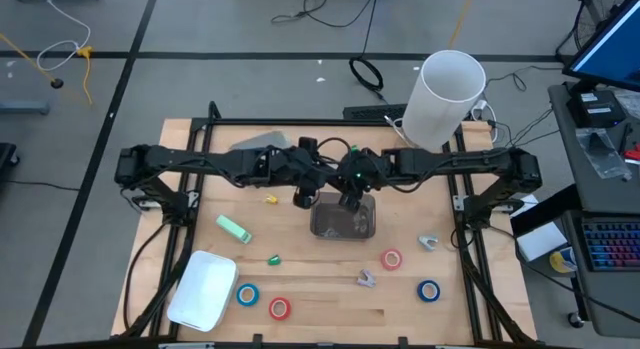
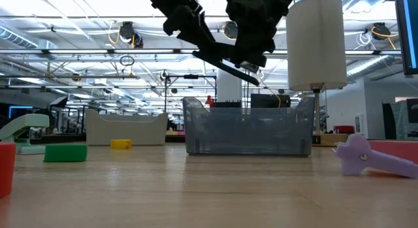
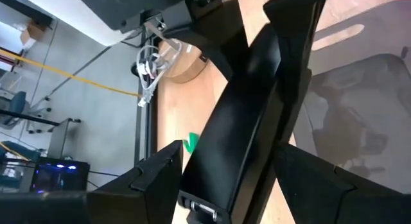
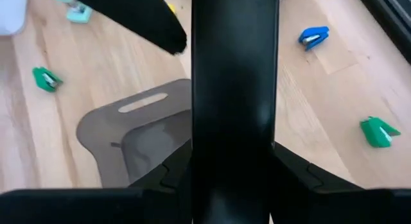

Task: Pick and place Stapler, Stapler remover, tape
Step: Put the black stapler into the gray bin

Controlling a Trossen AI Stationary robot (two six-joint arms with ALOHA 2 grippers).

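ABOVE THE BIN: Both arms meet at mid-table over a clear grey plastic bin (image 1: pixel 372 229). Between them hangs a long black bar (image 2: pixel 225 60), tilted. We can't say for sure what it is; poss. a second, dark stapler.

The right gripper (image 1: pixel 349 201) is pinching that bar, its fingers pressed to the bar's two sides in the right wrist view. The left gripper (image 1: pixel 303 197) has its fingers spread wide, one on either side of the same bar and not clamping it. The bar sits above the bin's opening, not yet inside.

The small mint-green oblong stapler (image 1: pixel 233 229) lies flat on the wooden table (image 1: pixel 320 319). It is on the left arm's side of the bin, between a small yellow staple remover (image 1: pixel 270 199) and a shallow white tray (image 1: pixel 203 289), and well apart from the left gripper, toward the table's front edge.

We judge it light and rigid, w/ a smooth plastic shell that could slip or pivot if nipped at one end. The best hold looks to be across its narrow width at approx. mid-length, fingers squared to its slanted long axis.

Four ring-shaped tape rolls wait nearer the front: blue (image 1: pixel 247 294), red (image 1: pixel 279 308), red (image 1: pixel 391 258), blue (image 1: pixel 428 290). All lie flat, clear of both grippers. We expect them to be light and stiff, and easiest taken across the ring.
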